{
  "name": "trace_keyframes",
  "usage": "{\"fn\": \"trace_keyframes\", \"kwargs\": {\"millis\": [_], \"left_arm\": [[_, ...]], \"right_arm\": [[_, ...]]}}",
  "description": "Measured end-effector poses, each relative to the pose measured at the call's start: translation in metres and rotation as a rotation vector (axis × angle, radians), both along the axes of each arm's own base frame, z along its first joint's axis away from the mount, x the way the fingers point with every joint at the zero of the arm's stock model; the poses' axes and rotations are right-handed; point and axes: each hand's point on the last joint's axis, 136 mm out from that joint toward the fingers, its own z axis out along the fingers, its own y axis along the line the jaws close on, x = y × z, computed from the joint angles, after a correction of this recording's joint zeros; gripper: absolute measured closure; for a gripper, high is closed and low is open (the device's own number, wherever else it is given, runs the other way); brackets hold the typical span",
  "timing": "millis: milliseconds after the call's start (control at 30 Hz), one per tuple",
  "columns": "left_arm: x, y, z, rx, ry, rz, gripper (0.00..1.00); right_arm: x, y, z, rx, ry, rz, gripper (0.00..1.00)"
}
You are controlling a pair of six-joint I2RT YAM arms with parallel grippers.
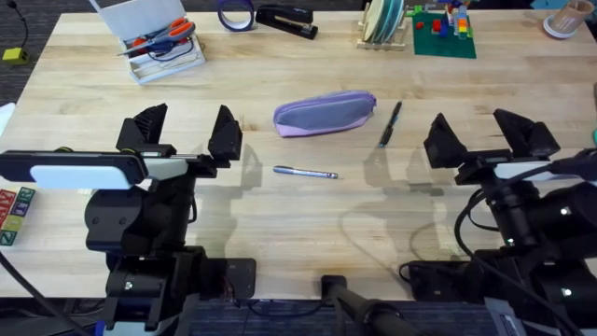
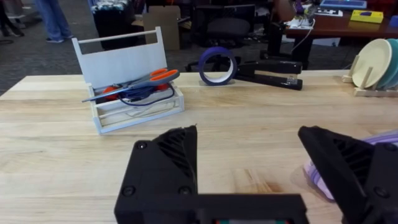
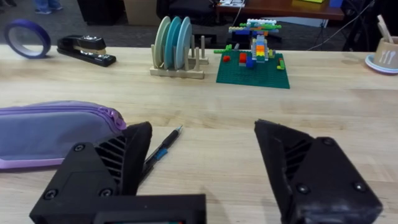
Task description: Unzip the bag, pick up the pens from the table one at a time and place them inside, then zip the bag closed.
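You see the bag (image 1: 325, 114) lying mid-counter (image 1: 280, 215), its zipper apparently closed, though that is hard to judge. The black pen (image 1: 390, 123) lies just beside the bag's end nearest the right gripper (image 1: 478, 131); the silver pen (image 1: 305, 172) lies near the bag's long side facing the arms. Both the left gripper (image 1: 187, 131) and the right one hold their fingers spread, gripping nothing. No lettering is readable.

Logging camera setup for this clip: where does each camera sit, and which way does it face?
Overhead: above the arm bases, looking down and forward at the table; shows both arms, the left gripper and right gripper.
Left wrist: low on the left arm, facing the scissors box; own fingers open.
Right wrist: low on the right arm, facing the plate rack; own fingers open.
Shared: wrist views both catch the bag, stapler.
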Motion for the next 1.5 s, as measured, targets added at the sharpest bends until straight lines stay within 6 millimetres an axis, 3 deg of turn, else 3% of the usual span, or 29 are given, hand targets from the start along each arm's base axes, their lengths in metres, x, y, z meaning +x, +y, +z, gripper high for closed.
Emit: {"fn": "trace_keyframes", "kwargs": {"millis": [733,833,1067,1233,1500], "left_arm": [[0.000,0.000,-0.003,0.000,0.012,0.000,0.008],[-0.001,0.000,-0.016,0.000,0.068,0.000,0.008],[-0.009,0.001,-0.024,-0.001,0.212,0.003,0.008],[-0.004,0.001,-0.007,-0.001,0.260,0.003,0.008],[0.018,-0.001,0.017,-0.003,0.402,-0.007,0.009]], "right_arm": [[0.000,0.000,-0.001,0.000,0.006,0.001,0.005],[0.000,0.000,-0.001,0.000,0.005,0.000,0.005],[-0.002,0.000,-0.007,0.000,0.063,0.001,0.005],[-0.009,0.000,-0.011,-0.001,0.213,0.001,0.006],[-0.006,0.000,0.016,-0.001,0.392,0.001,0.005]]}}
